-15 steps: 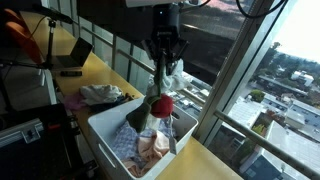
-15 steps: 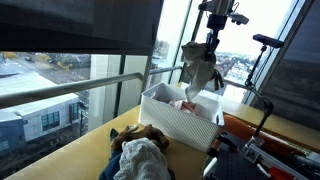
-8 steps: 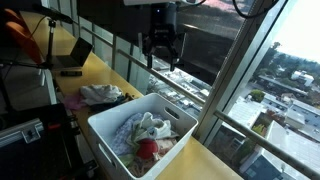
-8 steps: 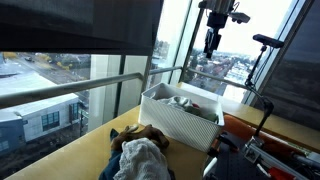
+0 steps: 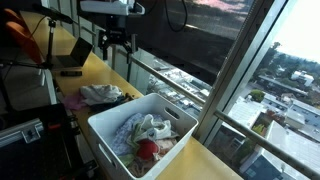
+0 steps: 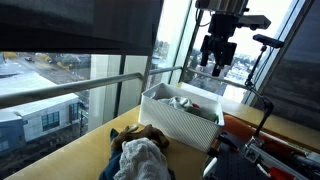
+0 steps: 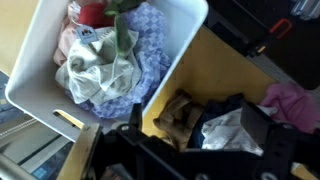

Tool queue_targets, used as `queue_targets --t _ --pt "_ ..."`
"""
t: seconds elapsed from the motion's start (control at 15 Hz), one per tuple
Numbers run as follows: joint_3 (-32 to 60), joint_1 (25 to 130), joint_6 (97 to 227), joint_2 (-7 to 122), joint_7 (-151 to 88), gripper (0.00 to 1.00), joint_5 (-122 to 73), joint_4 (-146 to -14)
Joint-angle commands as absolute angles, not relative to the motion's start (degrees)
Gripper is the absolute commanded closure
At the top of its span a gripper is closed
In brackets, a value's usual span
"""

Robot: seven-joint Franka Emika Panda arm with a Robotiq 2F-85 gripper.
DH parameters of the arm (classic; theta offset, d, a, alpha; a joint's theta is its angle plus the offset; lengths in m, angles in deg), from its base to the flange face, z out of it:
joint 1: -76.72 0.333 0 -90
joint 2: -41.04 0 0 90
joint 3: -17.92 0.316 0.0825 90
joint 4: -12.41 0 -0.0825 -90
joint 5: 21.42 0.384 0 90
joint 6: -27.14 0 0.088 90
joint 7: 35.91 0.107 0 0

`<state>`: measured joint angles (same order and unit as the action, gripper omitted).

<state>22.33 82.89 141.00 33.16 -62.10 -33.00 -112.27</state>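
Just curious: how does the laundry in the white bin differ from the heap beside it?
The bin laundry lies walled in; the heap sprawls loose on the yellow table. The bin laundry includes a red piece; the heap shows pink. Both are crumpled cloth.

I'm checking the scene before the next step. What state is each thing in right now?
Gripper: open, empty, high above the table.
Bin: upright, uncovered, partly filled.
Clothes: crumpled loosely inside the bin.
Red cloth: lying in the bin among the clothes.
Pile: crumpled on the table, outside the bin.
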Motion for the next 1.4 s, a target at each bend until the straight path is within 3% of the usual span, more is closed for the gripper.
queue_targets --t 0.0,0.33,0.73,1.33 --pt "24.1 86.4 141.3 31.0 -66.4 0.00 -26.1 -114.5" --pt "23.9 88.5 144.7 32.3 -75.0 0.00 -20.2 -112.5" --pt "24.2 86.3 158.1 46.1 -76.8 0.00 -21.6 -108.3" --pt "28.1 86.8 165.3 67.5 -71.1 0.00 -24.9 -99.1"
